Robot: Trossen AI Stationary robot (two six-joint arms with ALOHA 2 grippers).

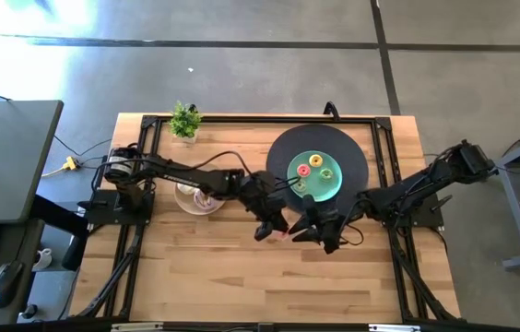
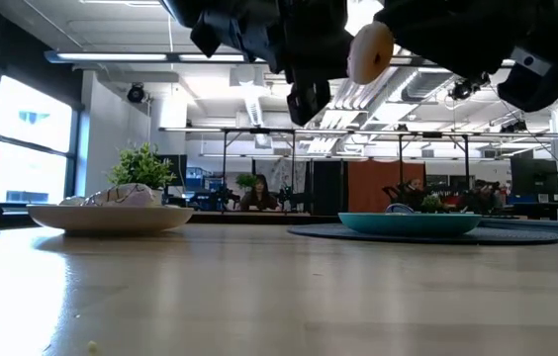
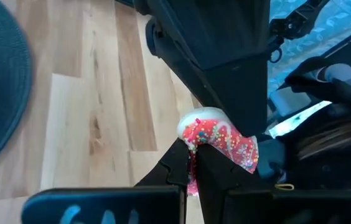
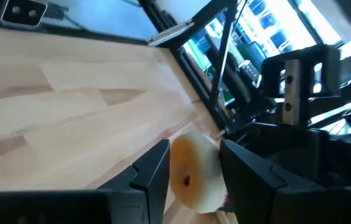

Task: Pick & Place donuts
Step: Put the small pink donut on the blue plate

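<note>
A donut with pink sprinkled icing and a beige underside (image 3: 216, 138) is held in the air between my two grippers, over the table's middle (image 1: 281, 234). In the low view it (image 2: 370, 51) hangs high above the tabletop. My left gripper (image 3: 192, 177) is shut on its edge. My right gripper (image 4: 193, 171) has one finger on each side of it. Small red, yellow and green donuts (image 1: 314, 171) lie on the teal plate (image 1: 334, 184). More donuts lie on the beige plate (image 1: 186, 205) under the left arm. My left gripper pinches the donut's iced rim (image 3: 192, 163) between its two fingers, which stand almost shut on it. The donut is lifted clear of the table, standing on edge. My right gripper has the donut's body between its two fingers (image 4: 157, 168), against opposite sides of the rim (image 4: 178, 149), beige underside toward its camera. It comes level from the table's right side.
The teal plate sits on a dark round mat (image 1: 352, 148) at the far right of the table. A small potted plant (image 1: 184, 120) stands at the far edge. Bare wood (image 1: 260, 286) lies toward the near edge. People sit in the room beyond (image 2: 257, 198).
</note>
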